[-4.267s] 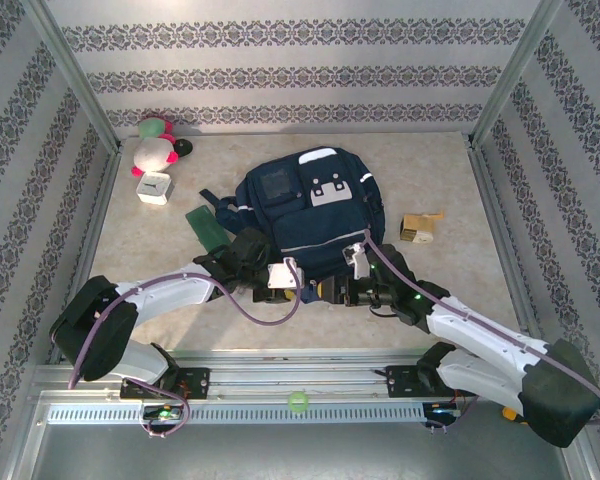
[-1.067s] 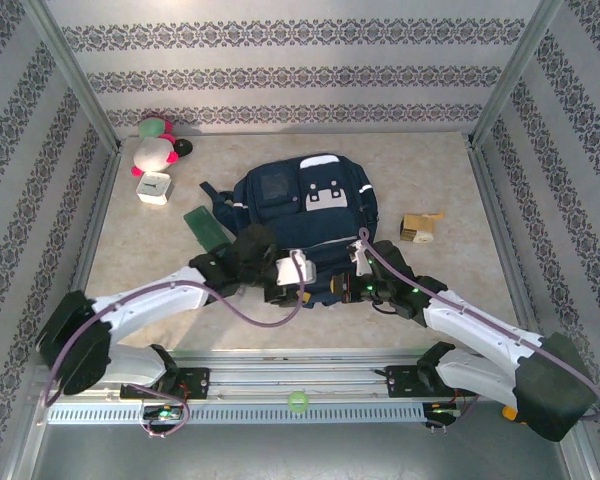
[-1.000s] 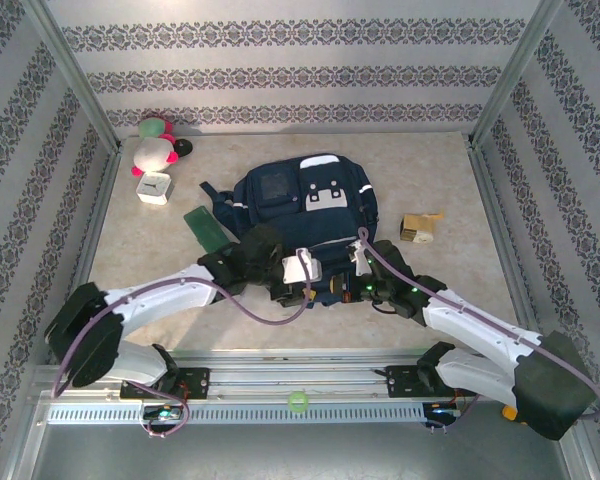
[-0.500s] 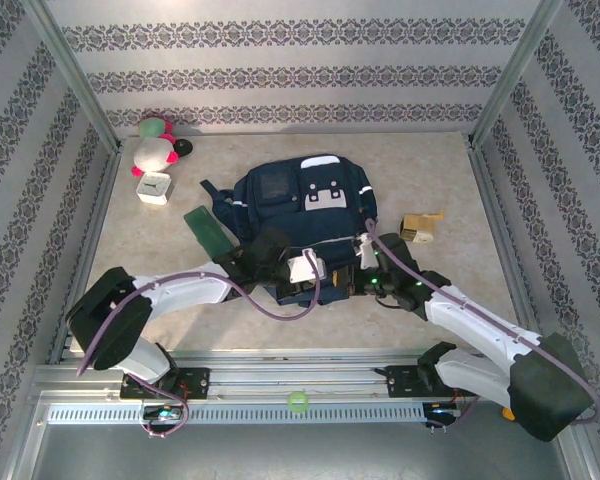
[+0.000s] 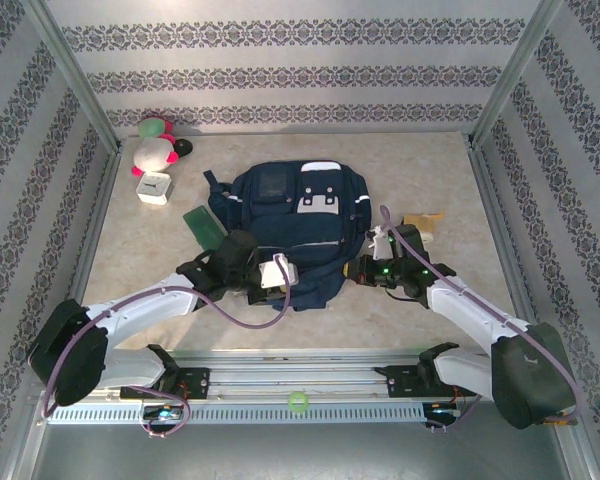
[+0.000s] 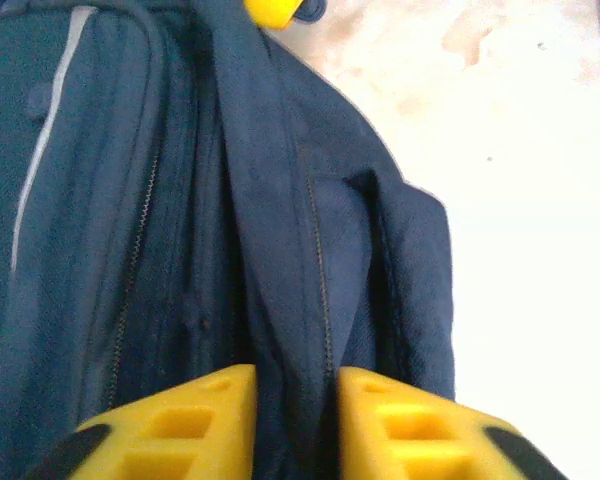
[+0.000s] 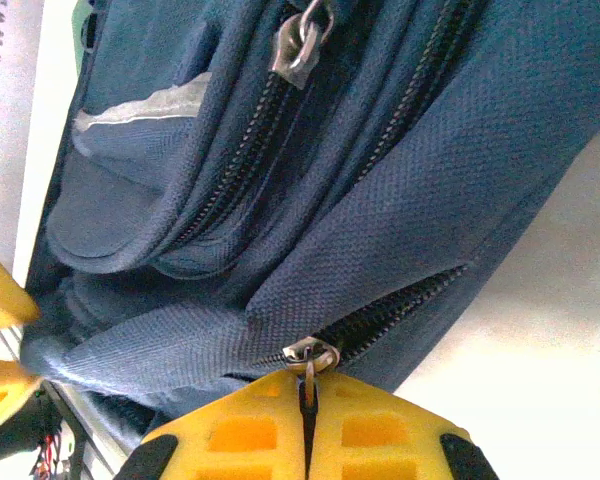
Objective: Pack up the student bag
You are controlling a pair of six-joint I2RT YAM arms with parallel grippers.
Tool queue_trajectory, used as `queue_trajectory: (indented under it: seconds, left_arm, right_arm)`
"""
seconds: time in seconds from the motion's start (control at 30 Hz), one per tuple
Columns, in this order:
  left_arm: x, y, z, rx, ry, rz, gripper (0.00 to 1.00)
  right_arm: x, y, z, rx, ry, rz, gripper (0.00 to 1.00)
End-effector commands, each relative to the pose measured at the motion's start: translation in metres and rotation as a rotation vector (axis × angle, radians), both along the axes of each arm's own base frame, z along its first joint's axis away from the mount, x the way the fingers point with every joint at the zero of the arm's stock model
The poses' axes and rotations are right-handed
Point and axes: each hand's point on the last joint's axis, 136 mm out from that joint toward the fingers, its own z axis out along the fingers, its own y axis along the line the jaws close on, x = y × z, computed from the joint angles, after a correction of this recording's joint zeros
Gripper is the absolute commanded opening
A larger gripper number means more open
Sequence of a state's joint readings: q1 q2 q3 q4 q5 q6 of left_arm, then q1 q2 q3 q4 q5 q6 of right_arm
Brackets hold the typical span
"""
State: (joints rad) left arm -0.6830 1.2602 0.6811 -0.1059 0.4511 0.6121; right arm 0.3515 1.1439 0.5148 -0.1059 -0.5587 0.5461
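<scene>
No word, brand or number can be read on the student bag (image 5: 280, 215), on the white box (image 5: 154, 188) to its left, or on the tan box (image 5: 426, 219) to its right.

A staged robot test booth is shown: a marble-patterned table (image 5: 460, 180) is enclosed by panels of striped ornamental wallpaper (image 5: 300, 75) held in bare aluminium posts (image 5: 75, 75), and a slotted metal rail (image 5: 300, 385) is bolted along its near edge.

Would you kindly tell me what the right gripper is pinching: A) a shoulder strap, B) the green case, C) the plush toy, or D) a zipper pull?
D: in the right wrist view, the right gripper is shut on the metal zipper pull of the backpack.
</scene>
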Motion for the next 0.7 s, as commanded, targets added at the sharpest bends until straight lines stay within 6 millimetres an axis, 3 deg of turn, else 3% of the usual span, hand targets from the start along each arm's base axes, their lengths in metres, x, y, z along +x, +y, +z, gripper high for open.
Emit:
queue_trajectory:
  seconds: [0.0, 0.17, 0.27, 0.43, 0.53, 0.67]
  left_arm:
    - [-0.001, -0.016, 0.025, -0.077, 0.032, 0.012, 0.45]
    - [0.019, -0.052, 0.042, -0.109, -0.032, 0.113, 0.62]
    - [0.029, -0.066, 0.036, -0.105, -0.04, 0.16, 0.68]
    - [0.052, -0.074, 0.02, -0.083, -0.029, 0.28, 0.7]
    - [0.056, -0.075, 0.007, -0.038, 0.008, 0.31, 0.59]
    - [0.048, -0.07, 0.004, -0.034, 0.002, 0.279, 0.18]
  right_arm:
    - [0.006, 0.015, 0.018, 0.02, -0.091, 0.036, 0.0]
    - [0.005, 0.022, 0.025, 0.023, -0.112, 0.052, 0.0]
    - [0.005, 0.025, 0.027, 0.026, -0.114, 0.059, 0.0]
    - [0.003, 0.032, 0.029, 0.028, -0.112, 0.081, 0.0]
    - [0.003, 0.034, 0.032, 0.046, -0.114, 0.084, 0.0]
    - [0.009, 0.024, 0.025, 0.032, -0.097, 0.042, 0.0]
